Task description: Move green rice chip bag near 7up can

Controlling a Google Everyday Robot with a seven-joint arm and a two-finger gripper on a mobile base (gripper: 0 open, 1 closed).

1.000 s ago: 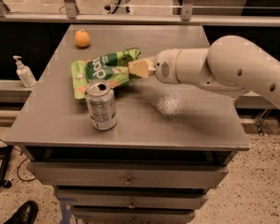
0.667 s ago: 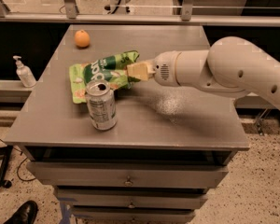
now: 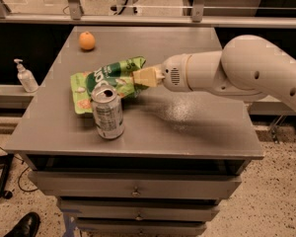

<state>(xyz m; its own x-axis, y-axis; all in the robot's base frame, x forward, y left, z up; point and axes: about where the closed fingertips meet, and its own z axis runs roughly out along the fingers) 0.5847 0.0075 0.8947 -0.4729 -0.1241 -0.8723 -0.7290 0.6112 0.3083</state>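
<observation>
The green rice chip bag (image 3: pixel 108 80) lies on the grey table top (image 3: pixel 187 117), left of centre, crinkled, with its dark green logo facing up. The 7up can (image 3: pixel 107 113) stands upright right in front of the bag and covers the bag's lower edge; the two look as if they touch. My gripper (image 3: pixel 145 77) reaches in from the right on the white arm (image 3: pixel 237 70). It is opening at the bag's right edge, low over the table.
A small orange fruit (image 3: pixel 87 40) sits at the back left of the table. A hand sanitizer bottle (image 3: pixel 25 76) stands on a lower ledge to the left. Drawers (image 3: pixel 135 189) are below the table top. A railing runs behind.
The gripper and the bag have shifted slightly left and toward the front, closer to the can. The can and the orange have not moved.
</observation>
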